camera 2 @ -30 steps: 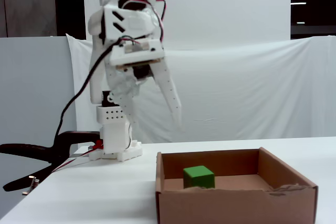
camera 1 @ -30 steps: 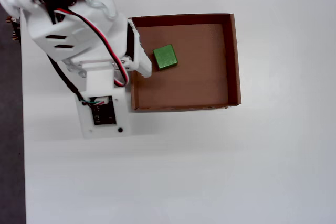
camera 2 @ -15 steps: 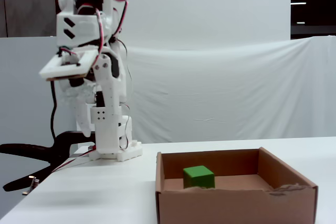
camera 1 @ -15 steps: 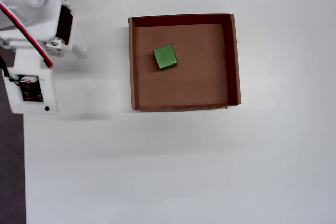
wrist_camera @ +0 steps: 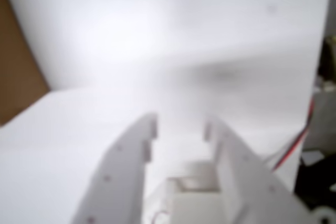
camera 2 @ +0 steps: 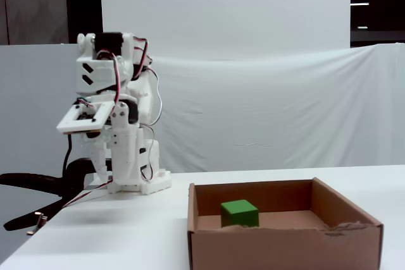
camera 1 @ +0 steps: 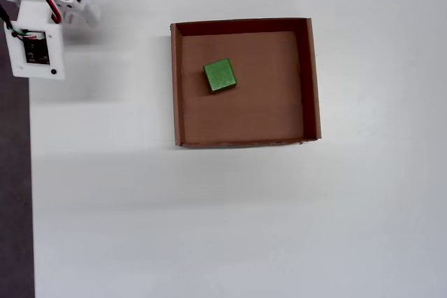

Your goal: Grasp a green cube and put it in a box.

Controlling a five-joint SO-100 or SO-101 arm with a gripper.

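Observation:
The green cube [camera 1: 220, 75] lies on the floor of the brown cardboard box [camera 1: 312, 78], in its upper left part in the overhead view. The fixed view shows the cube [camera 2: 240, 213] resting behind the box's front wall [camera 2: 285, 248]. My white arm [camera 2: 107, 112] is folded back over its base, well left of the box, and only its edge [camera 1: 38, 26] shows at the overhead view's top left corner. In the blurred wrist view my gripper [wrist_camera: 181, 127] is open over white table, with nothing between the fingers.
A black clamp [camera 2: 38, 184] grips the table's left end beside the arm's base. The table's left edge [camera 1: 31, 172] borders dark floor. Red wires [wrist_camera: 294, 145] run along the wrist view's right side, and a blurred brown shape [wrist_camera: 16, 77] sits at its left edge.
The arm has drawn back from the box's left wall to the far left and folded down over its base. The cube has stayed where it lay in the box.

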